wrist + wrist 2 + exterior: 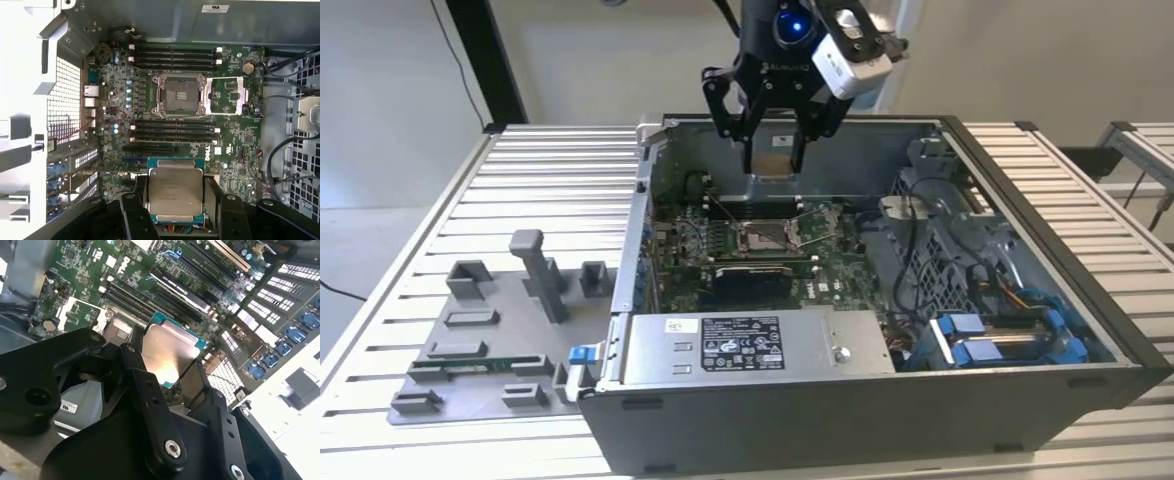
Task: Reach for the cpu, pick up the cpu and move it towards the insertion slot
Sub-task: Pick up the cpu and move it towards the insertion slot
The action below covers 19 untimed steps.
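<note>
step: carry | fingers [174, 200] pinching cpu [175, 192] by edges above case | keep level, line up over insertion slot [181, 95]

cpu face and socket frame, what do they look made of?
The cpu, held in the claw: brushed pale metal lid, judging by its soft sheen, on a green board edge. The insertion slot: bright bare metal frame, probably steel, glinting at the corners; dull dark centre, material unclear.
</note>
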### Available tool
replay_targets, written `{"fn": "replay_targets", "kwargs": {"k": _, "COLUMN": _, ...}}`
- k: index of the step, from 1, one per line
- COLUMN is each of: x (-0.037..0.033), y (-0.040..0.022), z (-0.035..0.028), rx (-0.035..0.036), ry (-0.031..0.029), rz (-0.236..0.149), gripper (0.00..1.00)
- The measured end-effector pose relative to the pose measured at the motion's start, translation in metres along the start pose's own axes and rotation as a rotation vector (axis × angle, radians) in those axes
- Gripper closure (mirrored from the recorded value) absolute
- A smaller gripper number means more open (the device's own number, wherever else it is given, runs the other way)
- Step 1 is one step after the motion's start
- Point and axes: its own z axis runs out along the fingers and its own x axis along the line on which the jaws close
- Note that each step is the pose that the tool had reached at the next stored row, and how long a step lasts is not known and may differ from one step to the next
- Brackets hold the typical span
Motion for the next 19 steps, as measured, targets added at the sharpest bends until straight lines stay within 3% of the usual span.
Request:
{"fn": "replay_targets", "kwargs": {"k": 13, "x": -0.0008, "y": 0.0206, "z": 0.0021, "rx": -0.0001, "ry": -0.0002, "rz": 0.003, "gripper": 1.0}}
{"fn": "replay_targets", "kwargs": {"k": 19, "x": -0.0013, "y": 0.0267, "z": 0.0028, "rx": 0.0, "ry": -0.0001, "rz": 0.004, "gripper": 1.0}}
